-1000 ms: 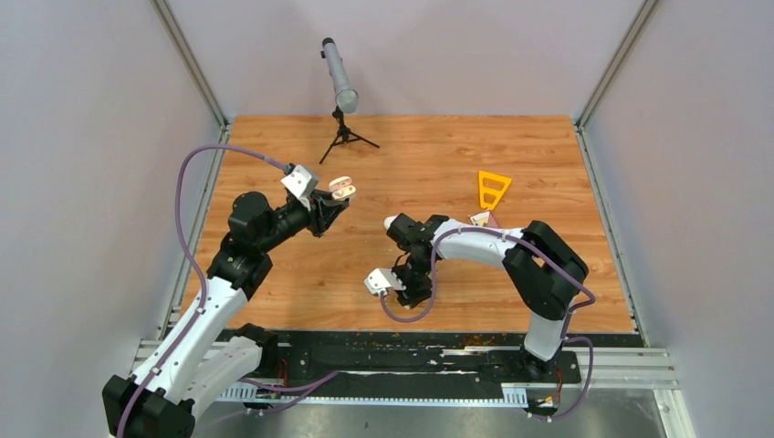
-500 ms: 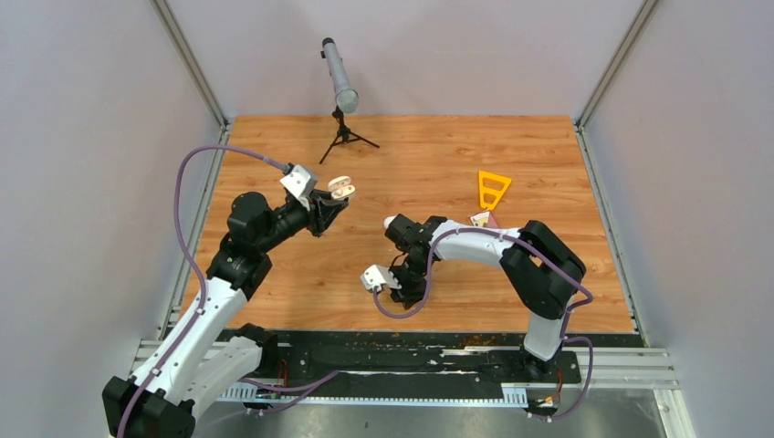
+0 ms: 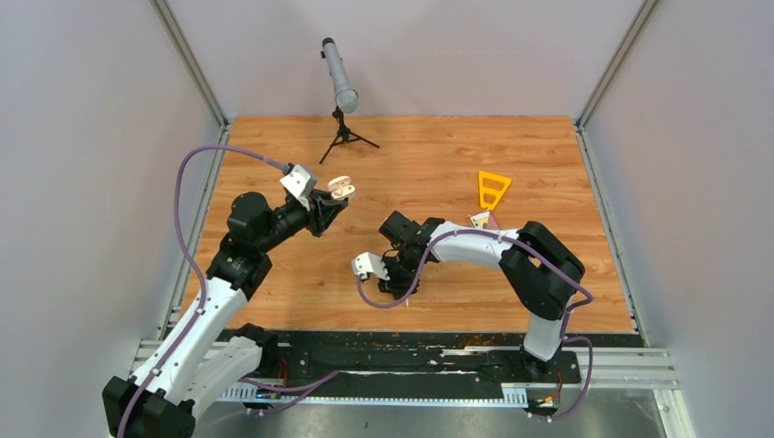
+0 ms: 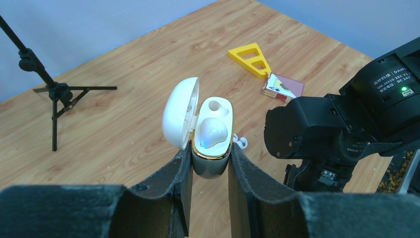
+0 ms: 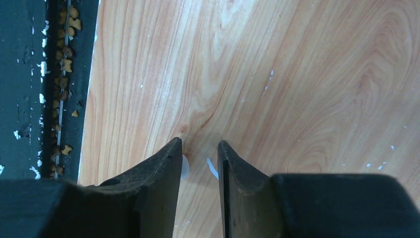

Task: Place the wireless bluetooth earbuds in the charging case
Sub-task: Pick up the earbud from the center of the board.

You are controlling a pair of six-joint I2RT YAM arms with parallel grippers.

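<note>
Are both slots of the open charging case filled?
No: in the left wrist view the open charging case holds only one earbud, and the slot beyond it is empty.

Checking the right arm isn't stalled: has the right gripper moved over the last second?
Yes. In the top view the right gripper has shifted left and slightly toward the far side, ending farther from the yellow triangle.

A white bit (image 5: 184, 167) peeks from behind the right tool's (image 5: 199, 145) finger, too little to identify. The case's (image 4: 211, 166) bottom hides inside the left tool (image 4: 209, 152).
</note>
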